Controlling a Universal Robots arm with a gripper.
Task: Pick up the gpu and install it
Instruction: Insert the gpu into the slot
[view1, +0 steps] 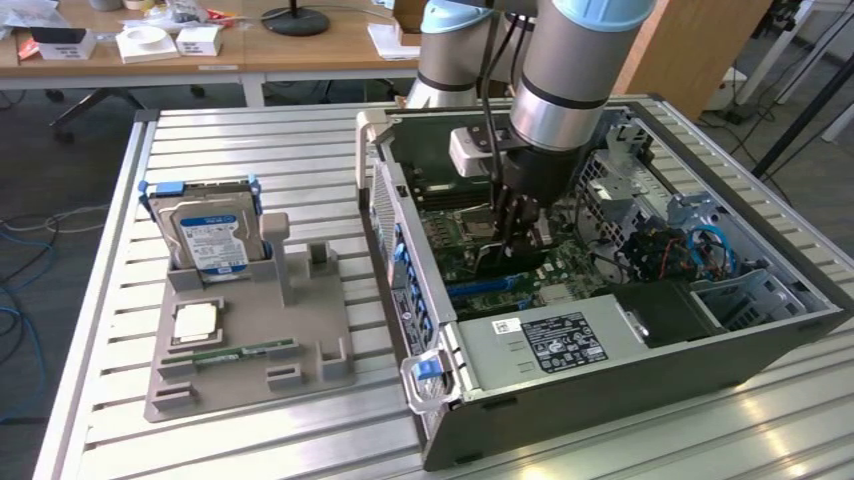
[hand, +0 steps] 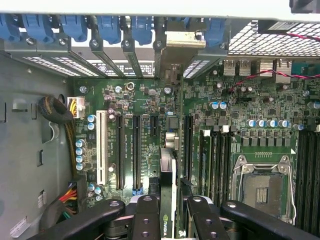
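Starting at the exterior view's left: the slatted table (view1: 267, 150) has a gray holder (view1: 254, 315) with the hard drive (view1: 207, 235) standing up in it, plus a loose processor chip (view1: 196, 320) and a memory stick (view1: 234, 353) lying flat. None of that is being touched. Moving right you hit the open computer case (view1: 641, 390), with the row of blue clips (view1: 407, 280) on its near rear wall. The arm is reaching down into the case, and the gripper (view1: 518, 225) is closed on the gpu (view1: 501, 263), so the card isn't off to one side of the gripper at all. It hangs straight under it, edge down toward the board (view1: 567, 285). In the wrist view the fingers (hand: 145, 215) pinch the card on both flat faces. Its long axis runs away from the gripper, parallel with the long black slots (hand: 135, 150), and its pale bracket (hand: 175, 45) is up against the rear wall among the clips. So it's lined up lengthwise with the slots, sitting between two of them and well apart from the empty processor socket (hand: 262, 187) further over. I honestly can't tell whether the card edge is already in a slot or just above one.
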